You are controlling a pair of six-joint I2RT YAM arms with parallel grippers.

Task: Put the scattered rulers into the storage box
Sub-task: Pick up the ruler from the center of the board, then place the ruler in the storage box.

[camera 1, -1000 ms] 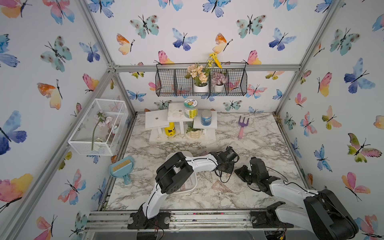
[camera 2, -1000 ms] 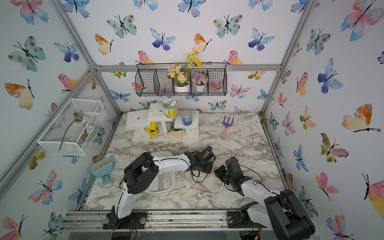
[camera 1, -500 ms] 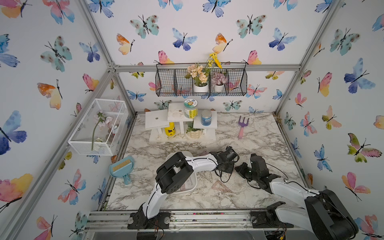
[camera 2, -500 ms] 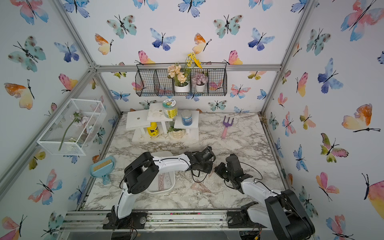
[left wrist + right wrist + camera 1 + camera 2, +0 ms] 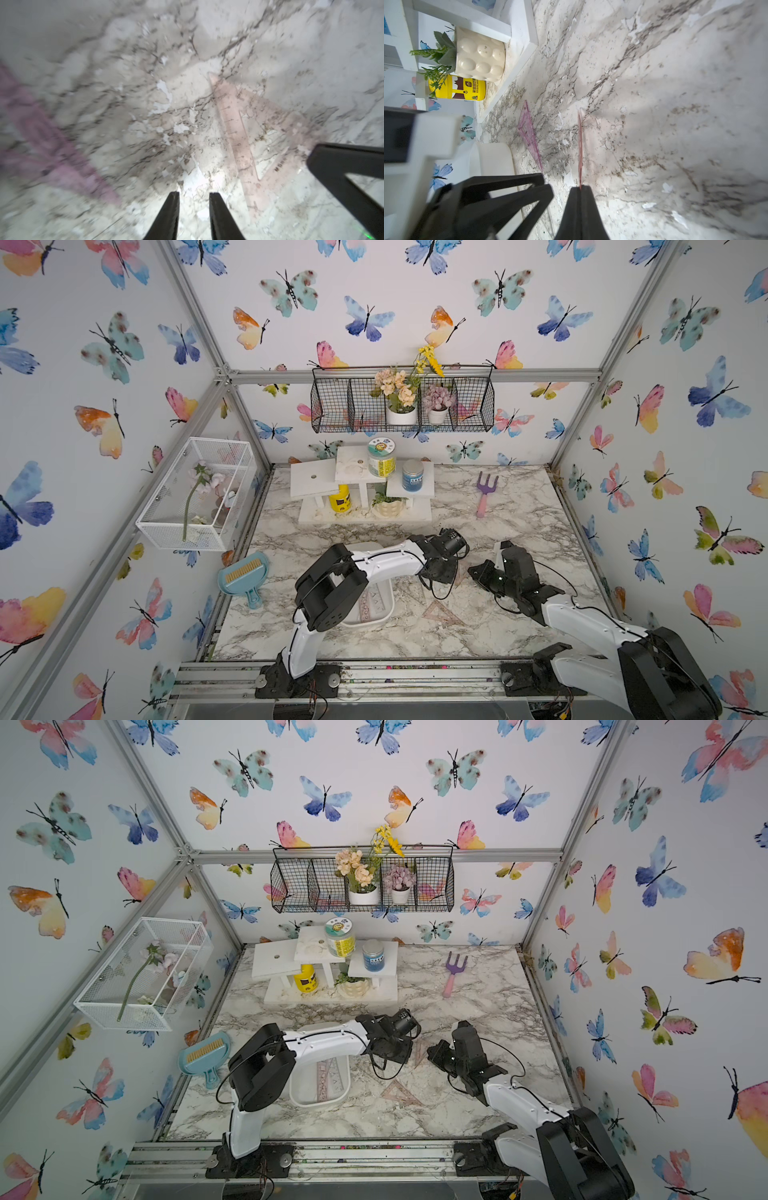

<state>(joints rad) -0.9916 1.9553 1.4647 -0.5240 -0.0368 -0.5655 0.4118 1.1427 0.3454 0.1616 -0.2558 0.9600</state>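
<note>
Right gripper point(image 5: 580, 188) is clamped tight on a pink set square point(image 5: 234, 128), pinching it flat, low over the table point(image 5: 675, 104). Left gripper point(image 5: 194, 194) hovers alongside, jaws slightly apart, holding nothing. The box point(image 5: 318, 1105) sits under the left arm point(image 5: 324, 1042), rulers point(image 5: 328, 1077) inside, and a second set square point(image 5: 399, 1092) lies loose nearby. The bite looks like just a corner, though blur makes that uncertain. If so, the slick plastic could swivel or slip on the lift, or clip the left gripper.
</note>
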